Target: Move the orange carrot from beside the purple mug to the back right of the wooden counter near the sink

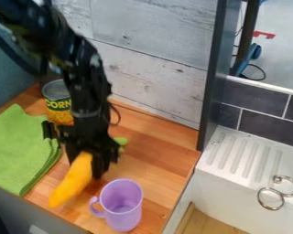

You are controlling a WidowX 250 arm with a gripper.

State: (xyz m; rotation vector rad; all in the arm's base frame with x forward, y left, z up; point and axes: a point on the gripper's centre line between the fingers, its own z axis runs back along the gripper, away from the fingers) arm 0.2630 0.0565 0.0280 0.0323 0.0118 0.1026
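One green cloth (20,148) lies on the wooden surface (158,153) at the left, with one can (57,106) at the far left, its yellow label bearing large print and a picture. Next comes one tapered yellow-orange item (73,183) on the near left part, its upper end at the single black tool (88,163), though I cannot tell whether the tool is wide, narrow or gripping it. Right of these, one purple mug (121,206) stands near, and farther right two metal rings (270,199) are at one white grooved basin (235,176).
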